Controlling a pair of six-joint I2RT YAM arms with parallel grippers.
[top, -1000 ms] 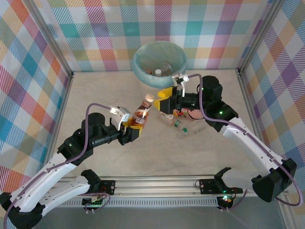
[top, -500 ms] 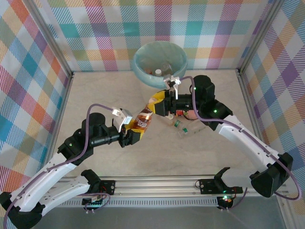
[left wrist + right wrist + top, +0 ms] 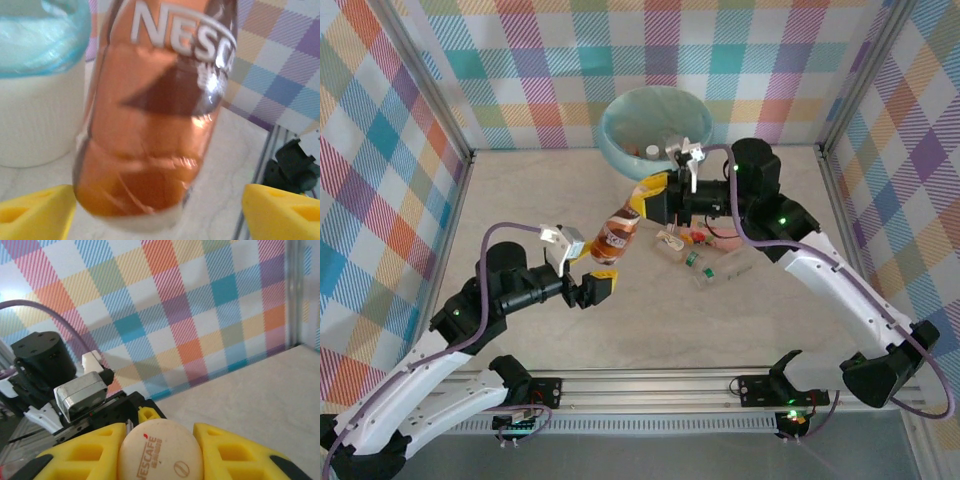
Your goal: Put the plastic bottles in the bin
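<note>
As right fingers (image 3: 650,187) pinch the brown bottle (image 3: 615,235) by its cap, left fingers (image 3: 602,285) gape below it

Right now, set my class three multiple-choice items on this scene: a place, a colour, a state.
1. The bin stands: A between the arm bases; B at the table's far edge; C by the left wall.
2. The right gripper's fingers are: A green; B red; C yellow.
3. The brown bottle is: A held by the right gripper; B on the table; C in the bin.
Key: B, it sits by the back wall; C, yellow fingers flank the cap; A, lifted, left gripper open.
</note>
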